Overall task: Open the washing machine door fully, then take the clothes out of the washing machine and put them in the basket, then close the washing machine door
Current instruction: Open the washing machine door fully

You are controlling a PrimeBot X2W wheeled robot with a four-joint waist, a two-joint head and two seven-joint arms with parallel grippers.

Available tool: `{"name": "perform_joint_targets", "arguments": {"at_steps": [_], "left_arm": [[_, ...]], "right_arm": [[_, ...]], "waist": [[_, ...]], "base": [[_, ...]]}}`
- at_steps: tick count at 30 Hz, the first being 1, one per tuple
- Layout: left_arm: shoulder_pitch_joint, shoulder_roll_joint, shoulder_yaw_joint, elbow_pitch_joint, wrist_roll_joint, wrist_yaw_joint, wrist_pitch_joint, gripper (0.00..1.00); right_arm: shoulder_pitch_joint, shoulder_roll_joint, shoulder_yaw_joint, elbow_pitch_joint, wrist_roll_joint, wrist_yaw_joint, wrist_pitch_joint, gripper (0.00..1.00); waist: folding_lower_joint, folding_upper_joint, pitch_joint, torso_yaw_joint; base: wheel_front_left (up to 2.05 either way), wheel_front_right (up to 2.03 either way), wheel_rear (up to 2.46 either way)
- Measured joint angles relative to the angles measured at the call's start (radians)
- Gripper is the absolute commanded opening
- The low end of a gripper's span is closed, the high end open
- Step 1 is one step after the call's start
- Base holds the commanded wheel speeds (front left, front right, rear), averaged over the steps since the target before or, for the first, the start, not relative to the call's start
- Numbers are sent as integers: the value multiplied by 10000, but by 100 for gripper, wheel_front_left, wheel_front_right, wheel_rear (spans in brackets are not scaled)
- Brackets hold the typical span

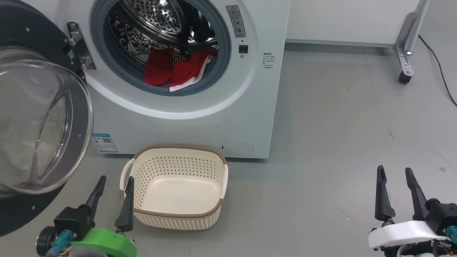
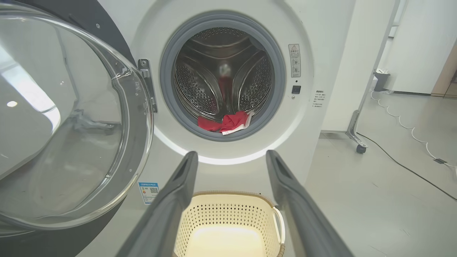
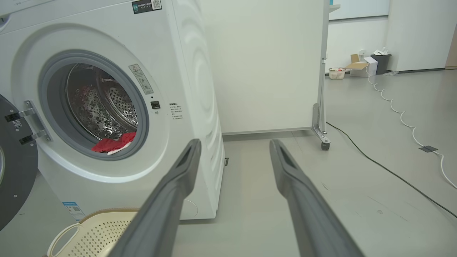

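Grey floor, white panels.
The smooth grey floor (image 1: 339, 142) lay under even light; at two o'clock a white partition (image 1: 357, 21) stood on a castor (image 1: 404, 77), a black cable (image 1: 442, 76) trailing past it.

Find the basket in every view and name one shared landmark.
Head view: basket lower centre, before the washing machine.
Left wrist view: basket at bottom centre, cut off.
Right wrist view: basket in bottom left corner.
Shared landmark: red clothes inside the washing machine.

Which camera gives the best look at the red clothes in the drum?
Head view: the clothes look largest there, white trim clear. Left wrist view shows them small and distant; right wrist view, a low red sliver.
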Motion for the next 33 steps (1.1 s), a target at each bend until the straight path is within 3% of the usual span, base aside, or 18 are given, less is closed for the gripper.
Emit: {"name": "perform_joint_targets", "arguments": {"at_steps": [33], "left_arm": [[537, 10, -10, -825, -23, -73, -2, 100]], "right_arm": [[144, 63, 75, -10, -63, 119, 0, 100]], "waist": [[0, 0, 71, 48]], "base": [[0, 0, 0]]}}
